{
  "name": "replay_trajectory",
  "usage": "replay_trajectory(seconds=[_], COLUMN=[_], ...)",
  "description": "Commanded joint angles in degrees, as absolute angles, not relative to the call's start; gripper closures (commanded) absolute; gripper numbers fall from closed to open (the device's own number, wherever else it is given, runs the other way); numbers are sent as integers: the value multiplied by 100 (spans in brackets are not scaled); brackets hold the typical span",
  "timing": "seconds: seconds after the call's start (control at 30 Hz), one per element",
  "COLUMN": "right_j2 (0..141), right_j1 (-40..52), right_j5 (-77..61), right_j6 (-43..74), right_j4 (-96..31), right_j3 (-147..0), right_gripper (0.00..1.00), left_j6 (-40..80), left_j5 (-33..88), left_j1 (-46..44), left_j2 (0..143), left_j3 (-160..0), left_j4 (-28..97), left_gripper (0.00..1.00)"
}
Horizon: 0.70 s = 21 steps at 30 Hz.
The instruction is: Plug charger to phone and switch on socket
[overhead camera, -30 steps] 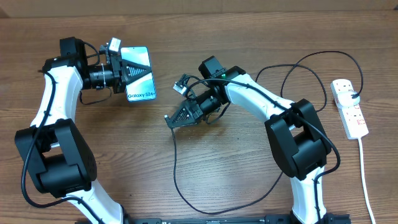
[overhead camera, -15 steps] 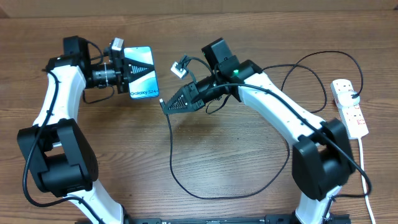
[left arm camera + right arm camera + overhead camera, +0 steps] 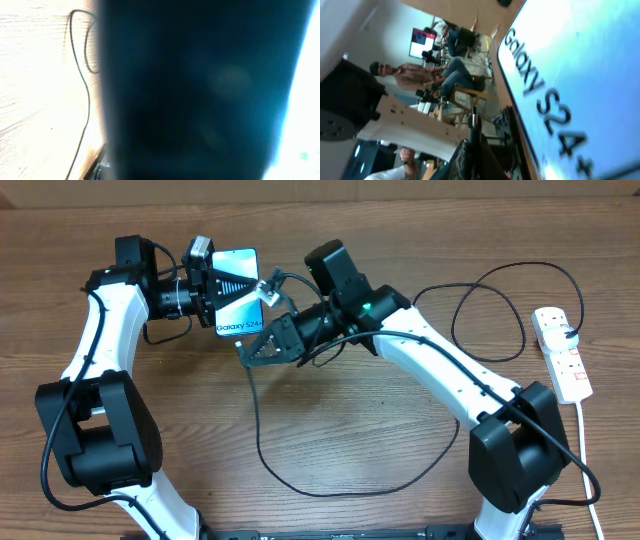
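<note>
Two grips carry most of the risk here. Nearest me, the slack of the charger lies in a wide loop on the table. One run goes off to the right, to the socket, where the black plug sits near the far end. If I draw that run taut it could drag the socket or work the plug loose, and if the loop catches on my right arm it could twist the tip. I cannot tell how the switches stand. The other run rises to my right gripper, whose jaws are pressed together on the connector end. In the right wrist view the thin tip stands just beside the bottom edge of the phone, not visibly in it, and I cannot make out the port. A skewed or offset approach would therefore likely jam the tip against the frame rather than seat it. Farthest, left of centre, my left gripper is clamped across the phone, holding it raised off the table. The left wrist view is blacked out by it, so I have no check from that side. A hard push from the right could pivot or slide the phone in that pinch.
</note>
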State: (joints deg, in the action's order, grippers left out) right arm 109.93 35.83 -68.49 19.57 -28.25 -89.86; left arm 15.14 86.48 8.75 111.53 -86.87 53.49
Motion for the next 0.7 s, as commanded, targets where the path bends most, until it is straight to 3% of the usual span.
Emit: replay_trajectory(seconds=[0.0,0.67], right_j2=[10910,10910], right_j1=[3568,3568], right_j5=[-6602,-5979], right_j6=[2650,3223], right_j4=[-2510,-2311], right_j3=[-9048,-9039], right_gripper=[96,96], left_j6=[1590,2449], left_j5=[9048,8941], left_j1=[893,1052], left_j2=[11048,11048], left_j3=[-8715,-8715], left_j4=[5328,4268], left_gripper=[96,95])
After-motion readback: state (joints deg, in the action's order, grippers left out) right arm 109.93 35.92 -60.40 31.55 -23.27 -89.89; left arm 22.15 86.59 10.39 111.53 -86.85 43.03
